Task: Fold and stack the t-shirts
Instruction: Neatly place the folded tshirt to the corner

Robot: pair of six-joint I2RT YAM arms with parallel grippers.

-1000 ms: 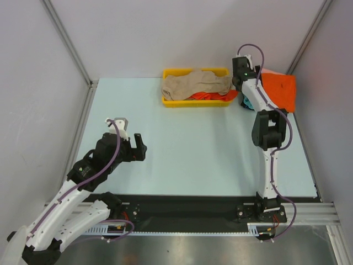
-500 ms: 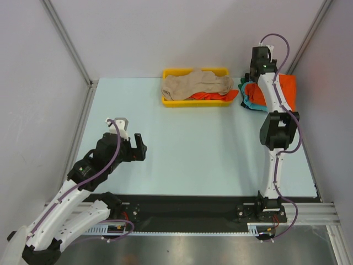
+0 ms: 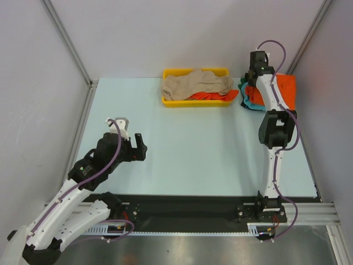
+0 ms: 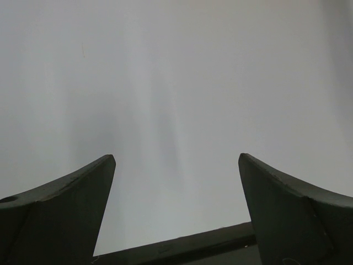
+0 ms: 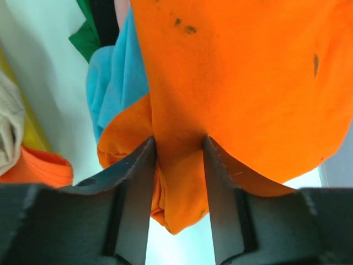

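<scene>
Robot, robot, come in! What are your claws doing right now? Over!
Left claw open, empty. Right claw closing above the orange t-shirt. Teal t-shirt bunched right beside it.

A pale blue-green table [image 3: 193,149] fills the middle of the overhead view. At its twelve o'clock edge sits a shallow yellow tray [image 3: 176,103], its long side running along the far edge, just short of the back wall [image 3: 165,33], which is plain and light grey. In the right wrist view a strip of the tray's yellow side [image 5: 30,132] shows at nine o'clock. Bare metal posts rise from the table's corners, one at ten o'clock [image 3: 66,41] and one at two o'clock [image 3: 311,36]. At six o'clock a black strip [image 3: 187,207] borders the table's near edge, with a silver rail [image 3: 309,212] beside it and a dull metal sheet [image 3: 193,248] below.
</scene>
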